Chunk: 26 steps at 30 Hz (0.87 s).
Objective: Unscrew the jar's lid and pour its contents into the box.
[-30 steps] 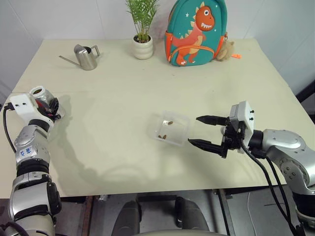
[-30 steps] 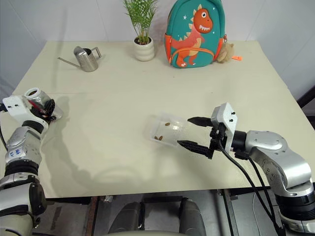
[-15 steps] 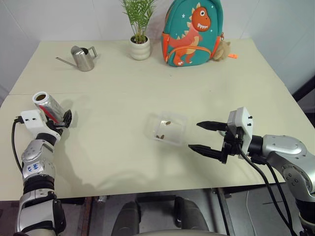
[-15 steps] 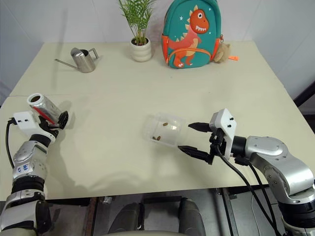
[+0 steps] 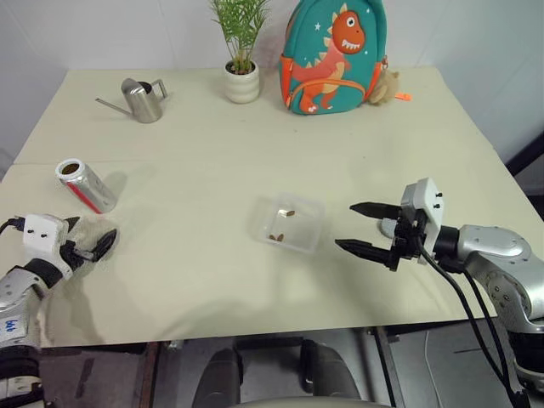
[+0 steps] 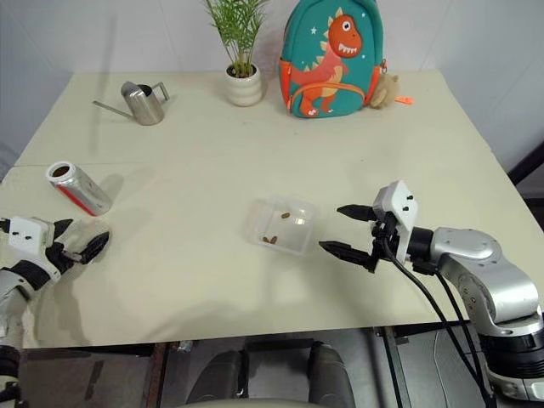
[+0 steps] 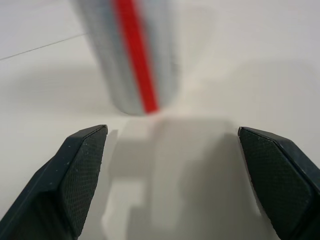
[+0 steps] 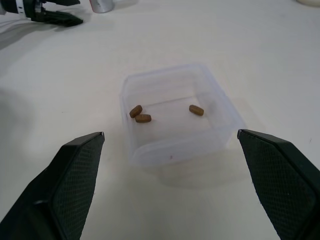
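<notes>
The jar (image 5: 86,187), silvery with a red stripe, stands uncapped on the left of the table, with something dark showing in its mouth. My left gripper (image 5: 88,235) is open just in front of it, apart from it; the left wrist view shows the jar (image 7: 135,55) beyond the spread fingers. The clear box (image 5: 308,242) sits mid-table holding the contents (image 8: 142,118), three brown pellets. My right gripper (image 5: 345,225) hovers open just right of the box, touching nothing. A pale flat round shape behind its fingers may be the lid (image 5: 390,228), mostly hidden.
A steel watering can (image 5: 146,99), a potted plant (image 5: 242,81) and a dinosaur backpack (image 5: 334,55) line the far side of the table. My left gripper is close to the table's front left edge.
My left gripper opened and let go of the jar, then drew back and down towards the table's front edge. The jar now stands alone on the table. The right gripper moved slightly right, away from the box.
</notes>
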### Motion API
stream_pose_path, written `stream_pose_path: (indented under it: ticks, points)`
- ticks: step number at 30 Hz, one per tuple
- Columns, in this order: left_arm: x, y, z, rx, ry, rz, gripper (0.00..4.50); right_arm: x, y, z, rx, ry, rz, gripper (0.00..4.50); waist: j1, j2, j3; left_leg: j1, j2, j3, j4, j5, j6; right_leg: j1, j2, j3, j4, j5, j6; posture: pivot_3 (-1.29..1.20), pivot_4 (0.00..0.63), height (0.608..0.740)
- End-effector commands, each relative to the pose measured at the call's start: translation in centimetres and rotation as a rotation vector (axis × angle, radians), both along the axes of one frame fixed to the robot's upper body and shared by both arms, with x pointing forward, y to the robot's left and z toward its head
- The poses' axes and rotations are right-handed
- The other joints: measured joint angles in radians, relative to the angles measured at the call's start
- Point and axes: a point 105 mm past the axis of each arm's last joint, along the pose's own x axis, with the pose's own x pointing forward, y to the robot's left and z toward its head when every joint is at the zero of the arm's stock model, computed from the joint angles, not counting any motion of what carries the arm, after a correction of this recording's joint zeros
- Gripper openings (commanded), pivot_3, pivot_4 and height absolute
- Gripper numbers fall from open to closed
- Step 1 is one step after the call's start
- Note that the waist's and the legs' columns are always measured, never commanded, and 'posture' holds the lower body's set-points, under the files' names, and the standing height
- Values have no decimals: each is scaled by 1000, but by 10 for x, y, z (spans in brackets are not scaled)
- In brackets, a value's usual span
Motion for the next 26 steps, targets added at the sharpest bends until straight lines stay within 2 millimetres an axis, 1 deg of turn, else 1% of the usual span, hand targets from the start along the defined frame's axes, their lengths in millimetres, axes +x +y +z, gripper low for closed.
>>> stream_pose_path:
  ticks: [1, 2, 5, 8, 11, 13, 16, 19, 23, 26]
  points:
    - [-8, -15, 24, 94, -1, -178, 4473, -5, -3, 18, -11, -108, 59, 4500, 0, 0, 0, 0, 1, 0, 0, -1, -1, 0, 1, 0, -1, 0, -1, 0, 150, 740]
    - [-10, -24, 29, 99, -5, -235, 4473, -7, -3, 19, -16, -115, 78, 4500, 0, 0, 0, 0, 3, 1, 0, -1, -2, 0, 3, 0, -1, 0, -2, 0, 150, 740]
    - [-13, -72, 49, 150, -49, -511, 4473, -7, -10, 21, -40, -138, 95, 4500, 6, 0, 0, 0, 5, 1, 0, -2, -4, 0, 5, 0, -2, -1, -3, 0, 150, 740]
    - [-9, -103, 65, 125, -102, -642, 4473, 1, -20, 22, -82, -180, 69, 4500, 4, 1, 0, 0, 6, 1, 0, -3, -4, -1, 5, 0, -3, -1, -3, 0, 150, 740]
    - [-7, -131, 66, 162, -118, -768, 4473, 10, -28, 22, -108, -199, 35, 4500, -1, 2, 0, 0, 6, 1, 0, -3, -4, 0, 6, 0, -2, 0, -3, 0, 150, 740]
    - [-8, -147, 65, 170, -129, -834, 4473, 8, -30, 24, -90, -177, 48, 4500, -4, 3, 0, 1, 6, 2, 0, -3, -4, 0, 7, 2, -2, 0, -3, 0, 150, 740]
    - [-8, -162, 66, 157, -145, -887, 4473, 7, -32, 30, -61, -171, 50, 4500, -5, 3, 1, 1, 8, 4, 0, -4, -2, -1, 9, 4, 3, 0, -3, 0, 150, 740]
    - [-5, -168, 69, 140, -152, -907, 4473, 6, -34, 30, -71, -174, 48, 4500, -1, 3, 1, 1, 9, 4, 0, -4, -2, -2, 11, 4, 3, -1, -3, 0, 150, 740]
    - [-4, -170, 71, 108, -149, -918, 4473, 0, -38, 24, -87, -163, 49, 4500, 2, 3, 1, 1, 10, 4, 1, -4, -2, -1, 11, 5, -1, -1, -4, 0, 150, 740]
    - [-5, -170, 73, 99, -144, -920, 4473, 0, -38, 26, -74, -170, 37, 4500, 1, 3, 1, 1, 10, 4, 1, -4, -2, -1, 11, 5, -1, -1, -4, 0, 150, 740]
